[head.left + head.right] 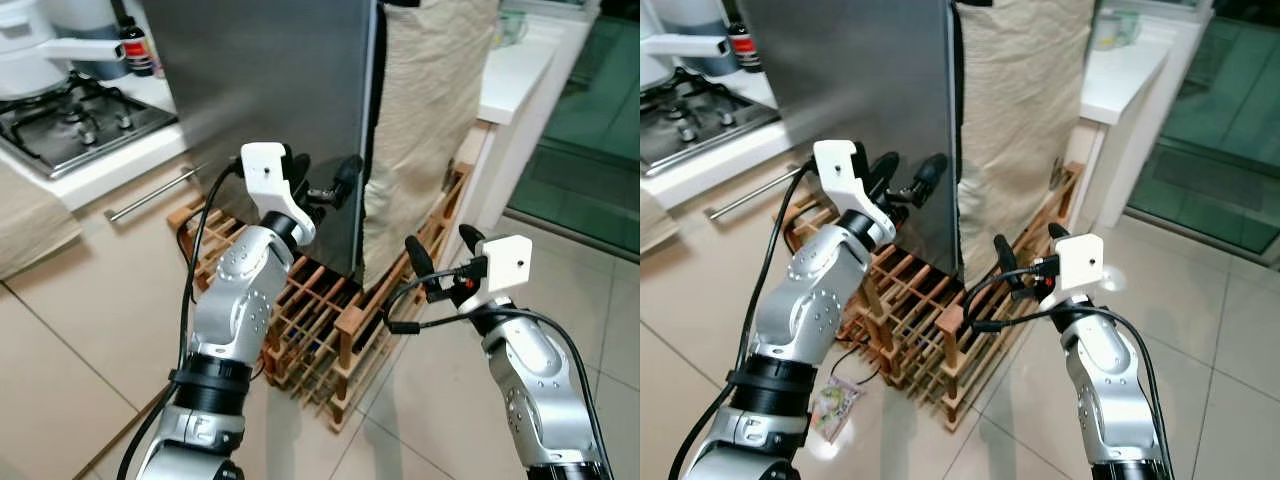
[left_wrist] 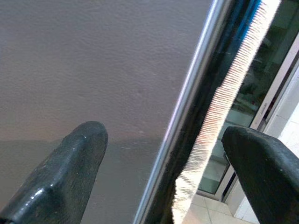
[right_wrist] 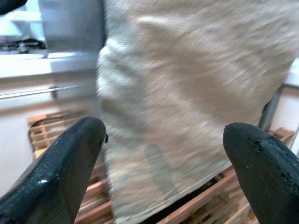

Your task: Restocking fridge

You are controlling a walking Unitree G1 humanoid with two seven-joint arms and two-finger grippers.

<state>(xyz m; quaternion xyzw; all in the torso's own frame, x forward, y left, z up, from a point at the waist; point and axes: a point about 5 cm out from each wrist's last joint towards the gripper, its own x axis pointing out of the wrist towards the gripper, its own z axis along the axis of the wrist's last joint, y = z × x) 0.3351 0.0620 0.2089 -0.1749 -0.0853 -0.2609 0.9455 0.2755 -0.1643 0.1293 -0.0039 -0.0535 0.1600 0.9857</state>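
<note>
At the fridge door (image 1: 270, 110) edge, the left tool (image 1: 325, 185) is held spread astride it; the right tool (image 1: 440, 262) is spread, empty. Restocking is judged barely begun.

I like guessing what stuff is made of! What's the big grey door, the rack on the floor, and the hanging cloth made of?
The fridge door looks like brushed grey metal, with a dull sheen. The rack looks like bare wood: reddish-brown slats in a grid. The cloth looks like coarse beige woven fabric, maybe linen, creased and limp.
</note>
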